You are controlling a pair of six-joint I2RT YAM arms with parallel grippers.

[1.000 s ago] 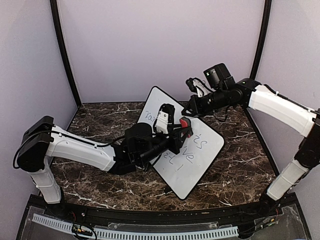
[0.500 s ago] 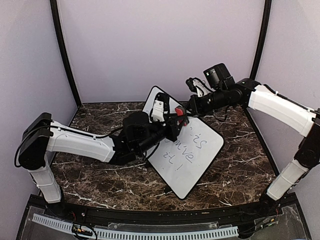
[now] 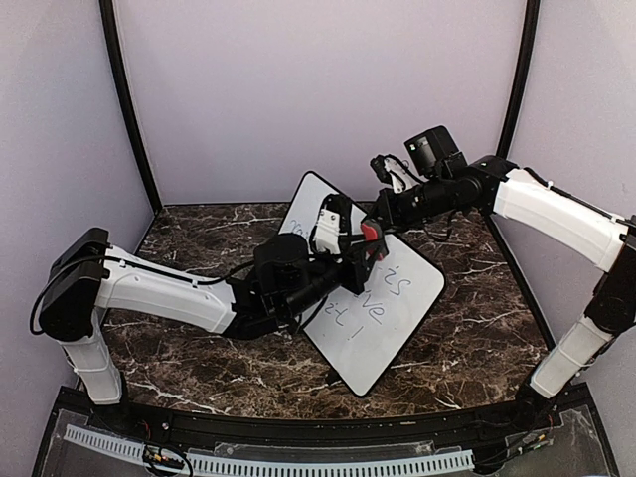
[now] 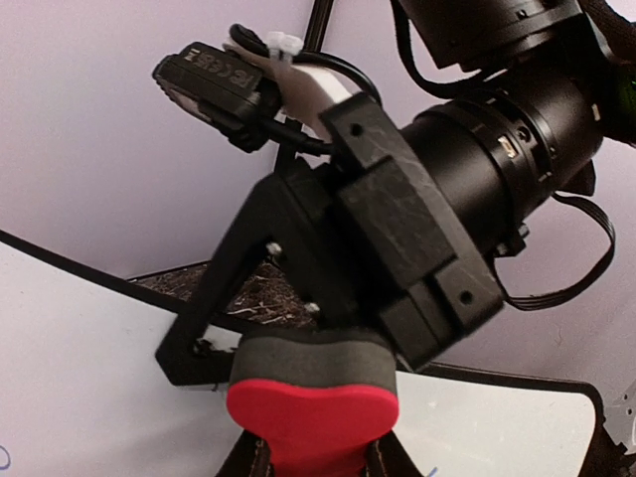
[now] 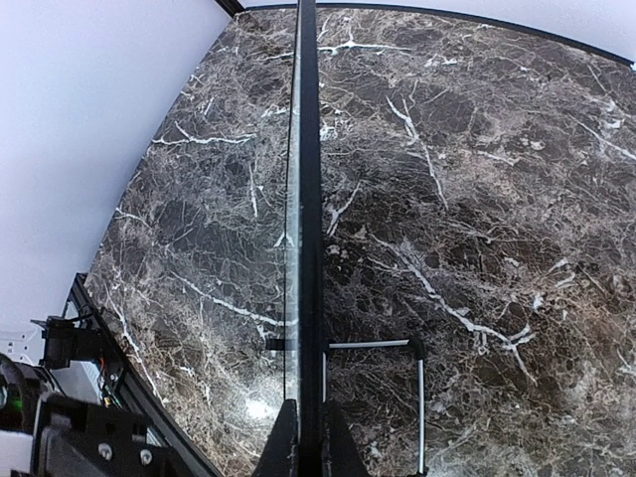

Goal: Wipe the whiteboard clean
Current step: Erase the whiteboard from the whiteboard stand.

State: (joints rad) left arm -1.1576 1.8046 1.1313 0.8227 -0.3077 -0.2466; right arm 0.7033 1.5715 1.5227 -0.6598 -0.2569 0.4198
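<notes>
The whiteboard [image 3: 397, 313] leans tilted at the middle of the table, with blue-grey handwriting on its right half. My left gripper [image 3: 368, 246] is shut on a red eraser [image 3: 371, 234] with a dark foam pad and presses it on the board's upper middle. In the left wrist view the eraser [image 4: 313, 412] sits between my fingers with the foam against the board [image 4: 79, 397]. My right gripper [image 3: 381, 214] is shut on the board's top edge. In the right wrist view the board's rim [image 5: 308, 199] runs edge-on between my fingers [image 5: 280, 447].
The dark marble table [image 3: 189, 248] lies under the board. A thin wire stand [image 5: 417, 397] behind the board shows in the right wrist view. Lilac walls [image 3: 318, 89] close the back and sides. The right arm's wrist [image 4: 497, 149] looms close above the eraser.
My left gripper swept the eraser up-left across the board, then back right and slightly down. Writing at the board's upper left is still there. The right arm stayed still.
</notes>
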